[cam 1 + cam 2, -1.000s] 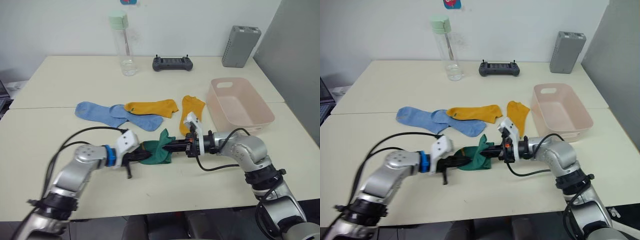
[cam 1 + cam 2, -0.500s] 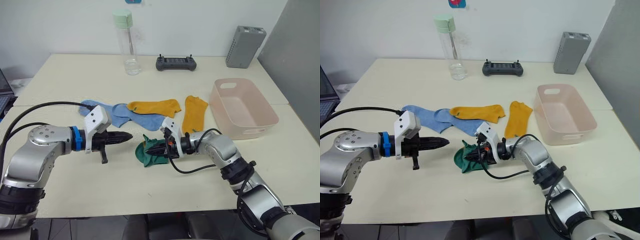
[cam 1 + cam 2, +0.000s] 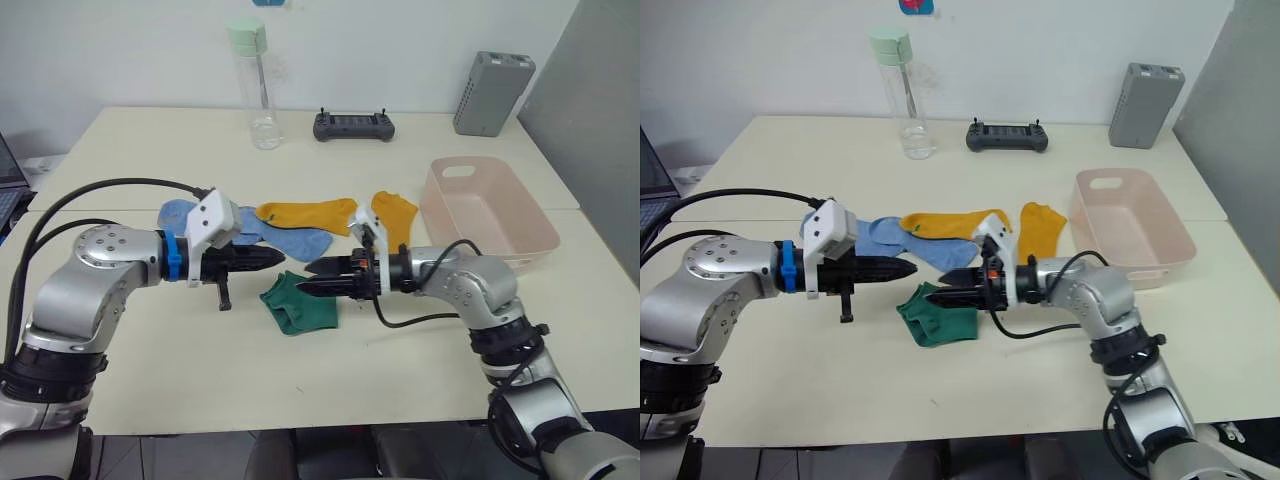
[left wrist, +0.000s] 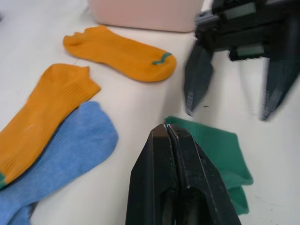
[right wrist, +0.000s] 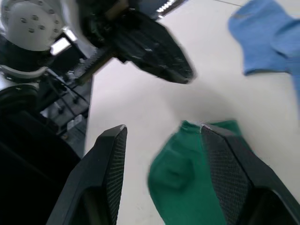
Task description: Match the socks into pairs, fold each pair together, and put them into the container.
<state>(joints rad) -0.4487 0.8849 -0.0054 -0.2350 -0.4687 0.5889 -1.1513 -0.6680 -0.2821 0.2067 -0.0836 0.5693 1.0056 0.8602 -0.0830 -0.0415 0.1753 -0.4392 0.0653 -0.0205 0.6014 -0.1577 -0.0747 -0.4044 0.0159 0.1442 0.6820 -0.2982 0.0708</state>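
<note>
A folded bundle of dark green socks (image 3: 300,306) lies on the table between my two grippers, and nothing holds it. Just above its right edge hovers my right gripper (image 3: 303,280), open and pointing left; its wrist view has the green fabric (image 5: 192,185) between the spread fingers (image 5: 111,168). My left gripper (image 3: 283,259) is shut and empty, its tip just beyond the bundle's far-left corner. Two mustard-yellow socks (image 3: 306,213) (image 3: 393,214) and light blue socks (image 3: 291,243) lie spread behind the grippers. The pale pink container (image 3: 492,215) stands empty at the right.
A clear bottle with a green cap (image 3: 258,92), a black controller (image 3: 353,125) and a grey upright box (image 3: 494,80) stand along the table's far edge. The table (image 3: 200,370) is bare at the front.
My right gripper has let go of the green socks, opened and risen a little. The left gripper moved up, higher above the table. The green socks now lie flat.
</note>
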